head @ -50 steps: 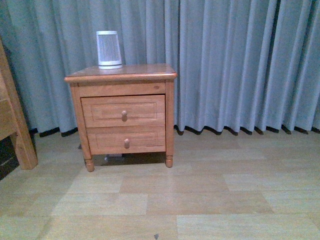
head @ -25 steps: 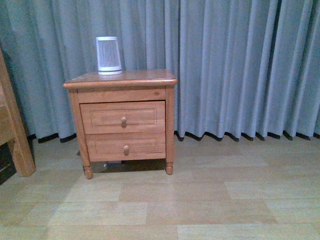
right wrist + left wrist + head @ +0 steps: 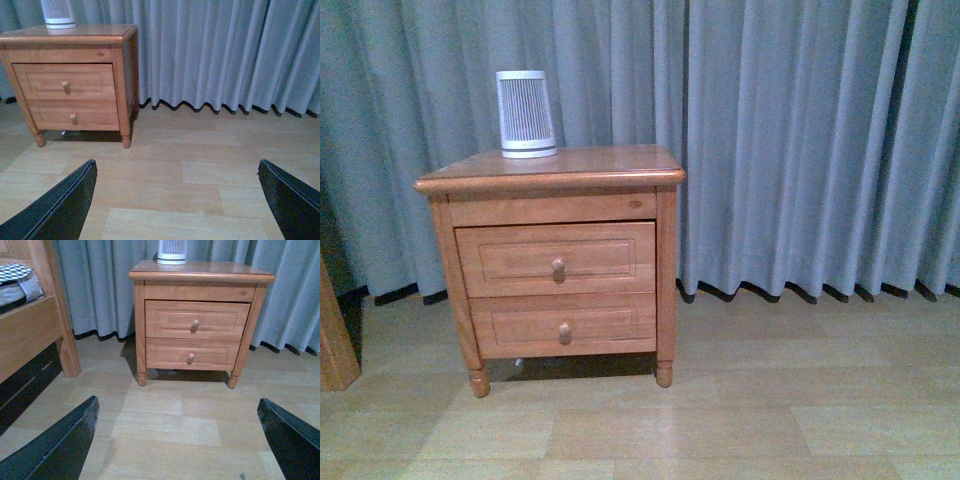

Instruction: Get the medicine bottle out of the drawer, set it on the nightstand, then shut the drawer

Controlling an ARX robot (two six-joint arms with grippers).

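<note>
Straight ahead, the nightstand now stands closer, drawer unopened: approach only; left gripper and right gripper show fingers wide, empty.

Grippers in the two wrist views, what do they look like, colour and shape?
The left gripper shows two matte black fingers, flat-sided wedges that taper to pointed tips. The right gripper looks the same. No cables, markings or logos show on either. The arms behind them are out of frame, and the front view shows neither arm.
</note>
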